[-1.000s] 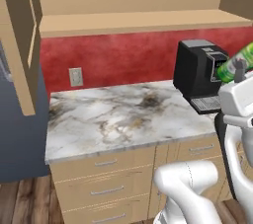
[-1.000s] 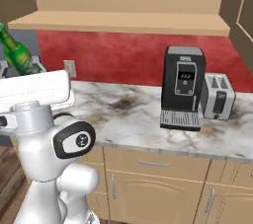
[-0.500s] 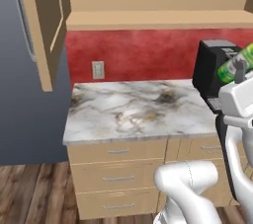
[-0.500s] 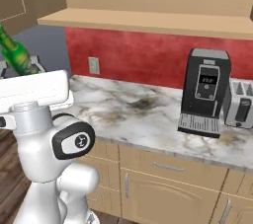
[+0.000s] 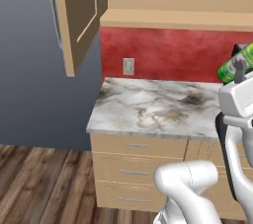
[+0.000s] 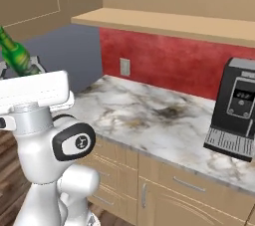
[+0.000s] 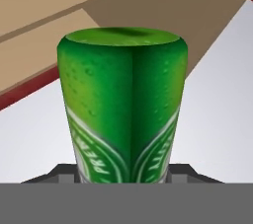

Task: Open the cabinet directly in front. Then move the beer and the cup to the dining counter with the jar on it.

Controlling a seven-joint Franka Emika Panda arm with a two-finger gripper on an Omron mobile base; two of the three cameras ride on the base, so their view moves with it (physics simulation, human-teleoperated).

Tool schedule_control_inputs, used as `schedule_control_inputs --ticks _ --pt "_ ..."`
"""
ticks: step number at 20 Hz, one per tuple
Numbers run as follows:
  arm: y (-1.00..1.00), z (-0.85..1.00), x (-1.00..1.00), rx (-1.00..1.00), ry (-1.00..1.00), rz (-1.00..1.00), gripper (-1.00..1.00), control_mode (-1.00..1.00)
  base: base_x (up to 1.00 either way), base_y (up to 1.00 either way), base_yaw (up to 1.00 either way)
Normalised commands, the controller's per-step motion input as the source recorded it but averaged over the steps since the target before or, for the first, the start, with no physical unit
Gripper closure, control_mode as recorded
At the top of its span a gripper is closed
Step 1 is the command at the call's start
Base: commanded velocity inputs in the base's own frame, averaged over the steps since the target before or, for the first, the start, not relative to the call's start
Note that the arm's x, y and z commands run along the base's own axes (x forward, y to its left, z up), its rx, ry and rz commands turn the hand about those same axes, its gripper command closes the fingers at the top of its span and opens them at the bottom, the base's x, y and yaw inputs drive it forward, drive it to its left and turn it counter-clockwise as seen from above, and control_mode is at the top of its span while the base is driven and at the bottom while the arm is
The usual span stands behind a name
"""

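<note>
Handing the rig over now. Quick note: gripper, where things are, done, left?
Gripper: shut on the beer, held tilted above the arm.
Cabinet: door swung open, up left of the marble worktop.
Coffee machine stands on that worktop.
Done: cabinet open, beer in hand.
Left: carry the beer to the dining counter, then fetch the cup too.

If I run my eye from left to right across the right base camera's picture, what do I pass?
The green beer bottle held up above the robot's arm → the wall outlet on the red wall → the marble worktop → the black coffee machine.
</note>
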Motion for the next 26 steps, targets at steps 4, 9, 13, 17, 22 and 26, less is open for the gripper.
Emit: schedule_control_inputs --ticks 4,9,13,17,22,26 --pt "0.0 0.0 0.0 0.0 0.0 0.0 1.0 1.0 -0.07 0.14 0.35" --pt "0.0 0.0 0.0 0.0 0.0 0.0 1.0 1.0 -0.03 0.19 0.35" --pt "0.0 0.0 0.0 0.0 0.0 0.0 1.0 1.0 0.0 0.21 0.36" --pt "0.0 0.0 0.0 0.0 0.0 0.0 1.0 1.0 0.0 0.23 0.36" --pt "0.0 0.0 0.0 0.0 0.0 0.0 1.0 1.0 0.0 0.25 0.36" --pt "0.0 0.0 0.0 0.0 0.0 0.0 1.0 1.0 0.0 0.26 0.35"
